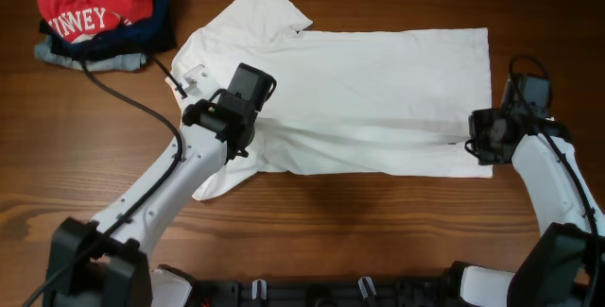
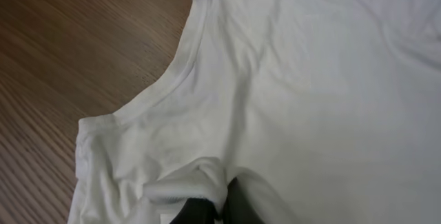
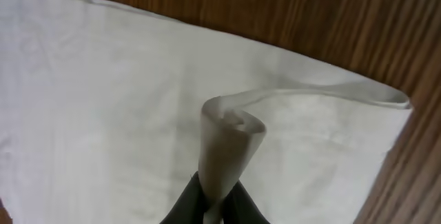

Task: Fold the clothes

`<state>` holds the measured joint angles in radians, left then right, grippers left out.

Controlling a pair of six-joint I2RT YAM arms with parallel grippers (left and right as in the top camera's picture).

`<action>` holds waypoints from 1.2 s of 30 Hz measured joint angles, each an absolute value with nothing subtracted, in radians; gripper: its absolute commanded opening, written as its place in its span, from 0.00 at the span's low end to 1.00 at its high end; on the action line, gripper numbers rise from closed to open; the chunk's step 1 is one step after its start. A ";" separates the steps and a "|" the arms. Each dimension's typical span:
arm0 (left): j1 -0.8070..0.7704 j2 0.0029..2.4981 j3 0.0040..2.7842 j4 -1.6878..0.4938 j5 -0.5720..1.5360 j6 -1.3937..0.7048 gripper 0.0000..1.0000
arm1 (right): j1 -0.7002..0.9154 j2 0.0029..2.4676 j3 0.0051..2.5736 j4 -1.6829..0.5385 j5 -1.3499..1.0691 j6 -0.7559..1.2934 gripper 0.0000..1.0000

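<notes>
**A:** What is noted of the shirt (image 1: 378, 90)?

**B:** Thin, soft white cloth is seen, plain on the side shown and marked by long shallow wrinkles. It is spread flat across the middle of the bench (image 1: 378, 250). In the overhead view the neckline is to the left and the hem to the right. One short sleeve is fanned toward the far edge, the other toward the near edge.

**A:** How are the end effectors held?

**B:** The left end effector (image 2: 210, 209) is closed on the shirt. A small roll of cloth is pinched between its dark fingers, just below the ribbed neckline (image 2: 180, 65). The right end effector (image 3: 215, 207) is also closed on the shirt. Near a hem corner a fold is drawn up between its fingers into a narrow curled tube, and a raised ridge runs from the tube to that corner.

**A:** And the surface?

**B:** The bench is brown wood with a fine streaked grain and a dull finish. A pile (image 1: 95, 52) of folded garments is set at the far left corner, apart from the shirt. A red top (image 1: 95, 0) with white letters is on top, with dark and light-blue layers beneath. A black cable (image 1: 132, 107) is trailed from beside the pile across the wood and along the left arm.
</notes>
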<state>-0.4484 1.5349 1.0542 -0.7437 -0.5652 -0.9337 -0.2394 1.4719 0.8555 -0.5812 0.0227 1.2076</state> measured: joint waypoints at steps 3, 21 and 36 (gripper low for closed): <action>-0.448 1.584 1.054 -0.715 -0.562 -0.927 0.33 | -0.235 1.473 0.855 -0.550 0.036 1.213 0.28; -0.313 1.566 1.169 -1.024 -0.242 -0.646 1.00 | -0.235 1.357 1.069 -0.835 -0.273 0.614 0.99; -0.137 1.874 1.169 -0.821 0.140 -0.238 0.75 | -0.235 1.357 1.069 -0.918 -0.321 0.492 1.00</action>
